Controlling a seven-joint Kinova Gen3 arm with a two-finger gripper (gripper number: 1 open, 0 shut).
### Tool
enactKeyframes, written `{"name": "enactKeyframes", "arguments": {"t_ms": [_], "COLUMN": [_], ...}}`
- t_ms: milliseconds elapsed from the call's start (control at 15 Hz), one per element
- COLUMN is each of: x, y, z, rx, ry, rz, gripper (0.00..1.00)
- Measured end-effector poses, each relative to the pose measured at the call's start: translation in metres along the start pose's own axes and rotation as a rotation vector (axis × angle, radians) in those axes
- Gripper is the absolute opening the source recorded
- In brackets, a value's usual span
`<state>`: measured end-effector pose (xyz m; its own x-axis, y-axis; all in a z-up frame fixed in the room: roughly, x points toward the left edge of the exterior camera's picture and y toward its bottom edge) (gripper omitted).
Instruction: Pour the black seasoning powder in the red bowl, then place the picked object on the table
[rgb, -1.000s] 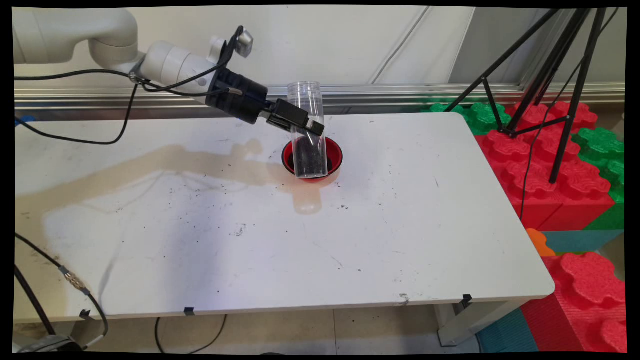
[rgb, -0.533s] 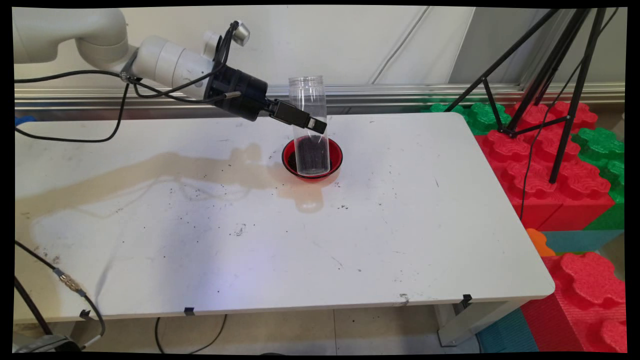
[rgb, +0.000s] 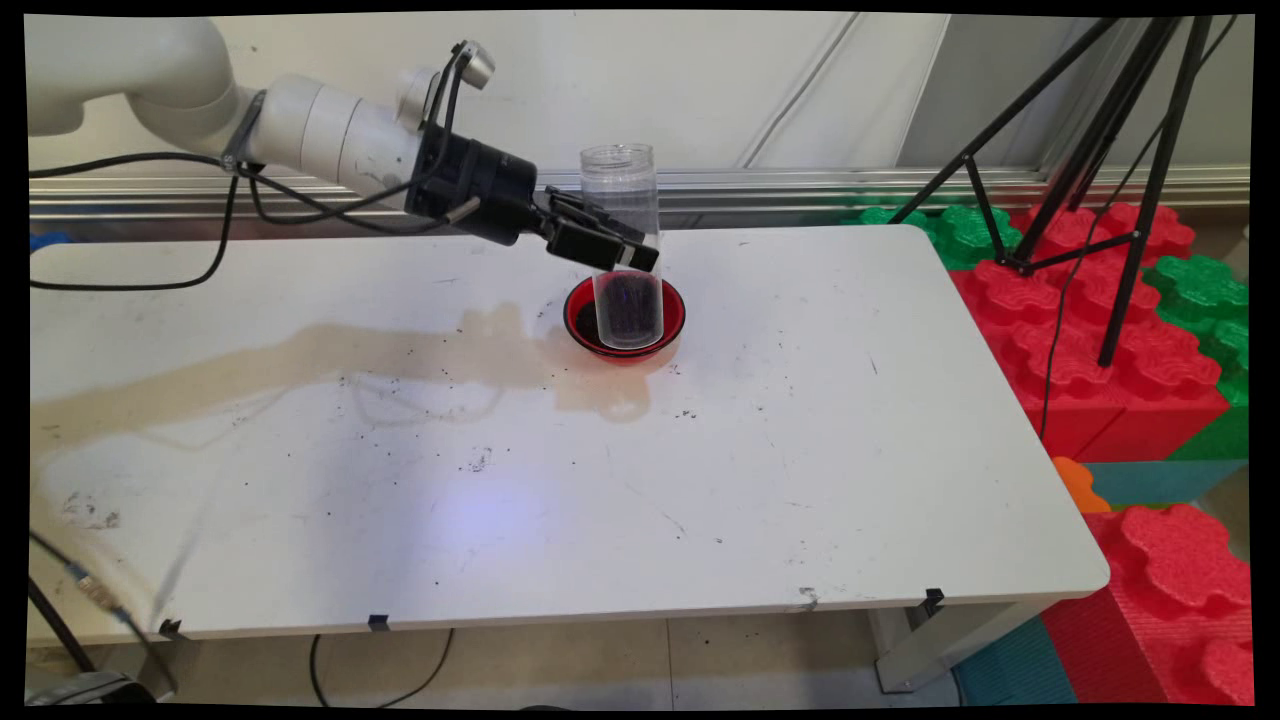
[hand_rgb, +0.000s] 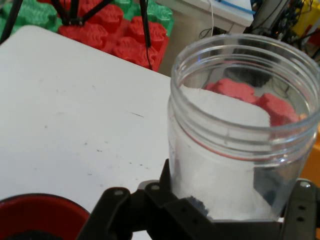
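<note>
Gripper (rgb: 622, 243) clamps clear jar (rgb: 624, 215) upright in front of red bowl (rgb: 671, 318).

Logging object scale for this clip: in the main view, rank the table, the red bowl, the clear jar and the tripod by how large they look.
1. Table, by far the largest.
2. Tripod, partly cut off at the top edge.
3. Jar and bowl: too close to rank; the jar is taller, the bowl wider and partly hidden behind it.

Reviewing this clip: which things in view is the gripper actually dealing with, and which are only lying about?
In use:
- gripper, shut on the clear jar
- clear jar, dark grains in its bottom
- red bowl behind the jar

Lying about:
- black tripod
- red and green foam blocks
- dark crumbs on the table
</note>
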<state>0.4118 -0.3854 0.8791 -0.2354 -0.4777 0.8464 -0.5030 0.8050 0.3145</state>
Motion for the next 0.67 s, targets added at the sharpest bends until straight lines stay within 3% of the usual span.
{"name": "enactKeyframes", "arguments": {"t_ms": [200, 667], "x": [-0.007, -0.027], "y": [0.014, 0.042], "z": [0.001, 0.01], "rx": [0.032, 0.065], "ry": [0.004, -0.004], "rz": [0.108, 0.283], "gripper": [0.0, 0.0]}}
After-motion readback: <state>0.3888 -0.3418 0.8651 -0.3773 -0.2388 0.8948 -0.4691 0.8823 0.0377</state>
